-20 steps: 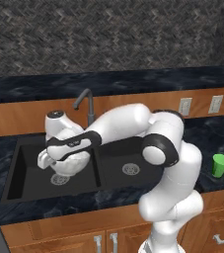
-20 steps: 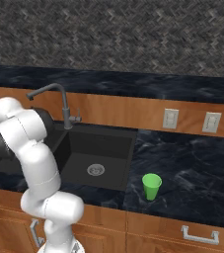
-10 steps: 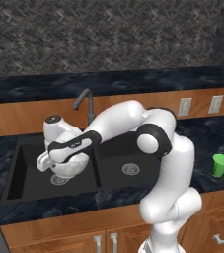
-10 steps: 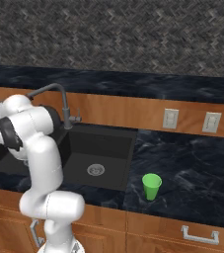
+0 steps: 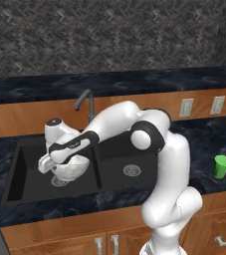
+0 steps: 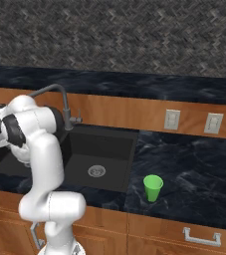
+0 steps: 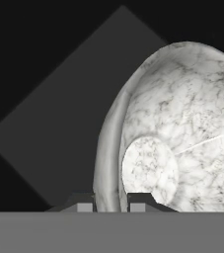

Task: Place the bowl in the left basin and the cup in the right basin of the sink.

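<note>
Desk [image 5: 219, 137]: we note dark marbled stone, flat, over wooden cabinets.
Sink [image 5: 20, 162]: matte black, rectangular, two compartments.
Left basin [image 5: 27, 172]: we see the bowl hanging within it, above the drain.
Bowl [image 5: 72, 167]: white-grey marbled, round, shallow; tilted on edge in the hand view.
Claw [image 7: 111, 202]: we find it clenched on the bowl's rim.
Cup [image 5: 222, 166]: bright green, tapered, upright on the desk, right of the sink.

Marbled bowl [image 5: 70, 168] above left basin [image 5: 20, 174]; green cup [image 5: 222, 166] upright.
</note>
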Available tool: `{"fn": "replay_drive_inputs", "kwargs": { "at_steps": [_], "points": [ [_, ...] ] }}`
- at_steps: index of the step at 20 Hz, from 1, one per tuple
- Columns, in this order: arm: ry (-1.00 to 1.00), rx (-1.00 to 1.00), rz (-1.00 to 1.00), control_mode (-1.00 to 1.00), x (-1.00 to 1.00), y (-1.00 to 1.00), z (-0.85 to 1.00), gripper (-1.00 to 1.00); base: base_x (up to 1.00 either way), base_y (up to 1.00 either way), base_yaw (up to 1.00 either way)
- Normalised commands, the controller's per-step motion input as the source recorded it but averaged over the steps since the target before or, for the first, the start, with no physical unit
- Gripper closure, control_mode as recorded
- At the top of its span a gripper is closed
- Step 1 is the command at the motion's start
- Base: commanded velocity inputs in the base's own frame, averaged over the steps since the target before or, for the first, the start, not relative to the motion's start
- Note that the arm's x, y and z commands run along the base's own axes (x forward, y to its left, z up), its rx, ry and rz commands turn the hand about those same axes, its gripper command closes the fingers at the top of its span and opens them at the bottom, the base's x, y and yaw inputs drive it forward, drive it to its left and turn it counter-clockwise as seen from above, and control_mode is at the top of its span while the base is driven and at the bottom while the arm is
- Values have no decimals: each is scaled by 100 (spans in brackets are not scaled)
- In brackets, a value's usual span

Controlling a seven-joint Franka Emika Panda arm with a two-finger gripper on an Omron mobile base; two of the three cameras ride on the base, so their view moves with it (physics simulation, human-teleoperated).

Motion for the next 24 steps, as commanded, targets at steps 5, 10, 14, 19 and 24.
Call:
{"fn": "replay_drive_inputs", "kwargs": {
  "at_steps": [5, 10, 14, 19, 24],
  "points": [
    [1, 0, 0, -100, 22, 0, -25, 100, 0, 0, 0],
    [0, -3, -1, -100, 19, 0, -23, 100, 0, 0, 0],
    [0, -6, -2, -100, 14, 0, -24, 100, 0, 0, 0],
    [0, -4, -6, -100, 12, 5, -25, 100, 0, 0, 0],
    [0, -2, -6, -100, 15, 7, -23, 100, 0, 0, 0]
  ]
}}
